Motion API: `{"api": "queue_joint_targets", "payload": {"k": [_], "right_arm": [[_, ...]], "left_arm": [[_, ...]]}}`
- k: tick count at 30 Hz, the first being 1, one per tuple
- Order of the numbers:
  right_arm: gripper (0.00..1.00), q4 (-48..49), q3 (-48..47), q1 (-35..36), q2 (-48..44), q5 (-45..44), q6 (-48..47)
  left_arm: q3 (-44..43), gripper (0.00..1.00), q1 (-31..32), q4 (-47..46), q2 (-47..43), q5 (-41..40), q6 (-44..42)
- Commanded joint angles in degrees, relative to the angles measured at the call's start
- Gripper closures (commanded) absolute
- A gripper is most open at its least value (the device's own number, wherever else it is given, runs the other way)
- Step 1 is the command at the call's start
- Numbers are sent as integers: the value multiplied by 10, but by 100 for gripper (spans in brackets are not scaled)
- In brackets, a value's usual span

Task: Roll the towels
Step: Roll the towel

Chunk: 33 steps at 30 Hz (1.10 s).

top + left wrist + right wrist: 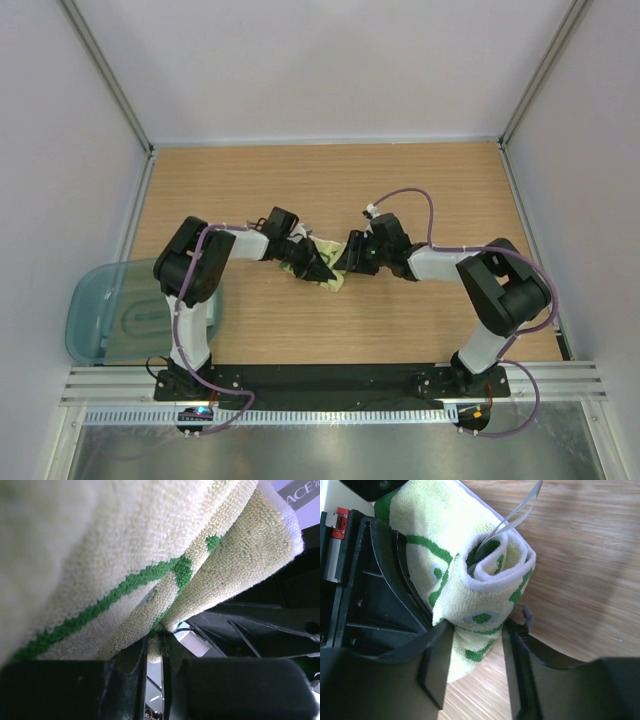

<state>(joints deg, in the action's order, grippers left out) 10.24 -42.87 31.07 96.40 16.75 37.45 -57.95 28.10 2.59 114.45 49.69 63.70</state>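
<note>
While both arms reach inward and meet near mid-table, the far left shows a translucent teal-grey plastic bin [100, 305] w/ rounded corners. It sits at the left edge of the light wood-grain tabletop [250, 180], just beside the left arm's black shoulder and well apart from the cloth. Next, the left gripper [320, 268] points right and down. Its wrist view shows the two black fingers [75, 690] drawn nearly together, only a thin slit btwn them, w/ a fold of cloth pinched into that slit: narrow, clamped on fabric. The cloth is a cream terry towel [470, 605] w/ green line doodles, green patches and a white hem. It sits at the table's centre, btwn the two claws, partly rolled. The right wrist view shows a coiled end w/ a spiral core and a thin pale loop tag [520, 510] sticking out of it. Right of it, the right gripper [347, 262] comes in from the opposite side, jaws at a middling width, one finger along each flank of the roll. Whether they squeeze it or merely touch, can't tell. Furthest right, the right arm's white-and-black links carry a purple cable [412, 195] looping above the wrist.
</note>
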Motion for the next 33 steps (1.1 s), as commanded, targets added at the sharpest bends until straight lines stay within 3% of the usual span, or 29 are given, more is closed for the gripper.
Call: {"api": "queue_joint_targets", "payload": {"k": [1, 4, 7, 10, 14, 22, 24, 27, 28, 33], "right_arm": [[53, 43, 6, 8, 18, -12, 10], [71, 43, 6, 8, 24, -15, 13], [81, 35, 5, 9, 26, -20, 16], [85, 22, 2, 10, 22, -23, 16], [87, -26, -10, 10, 17, -34, 10], [87, -123, -58, 20, 12, -47, 3], [88, -139, -68, 22, 17, -46, 3], [88, -159, -78, 27, 24, -51, 5], [89, -165, -79, 28, 25, -52, 6], [90, -206, -103, 29, 33, -52, 10]], "left_arm": [[7, 91, -3, 54, 33, 13, 21], [6, 84, -2, 53, 22, 7, 18], [6, 74, -2, 57, 3, -3, 16], [2, 66, -3, 85, -11, -26, 0], [-21, 62, -1, 150, -39, -68, -42], [-118, 56, 41, 328, -122, -273, -158], [-144, 53, 67, 334, -135, -298, -177], [-167, 49, 120, 347, -168, -396, -219], [-172, 49, 134, 348, -182, -448, -228], [-185, 53, 214, 341, -193, -551, -281]]}}
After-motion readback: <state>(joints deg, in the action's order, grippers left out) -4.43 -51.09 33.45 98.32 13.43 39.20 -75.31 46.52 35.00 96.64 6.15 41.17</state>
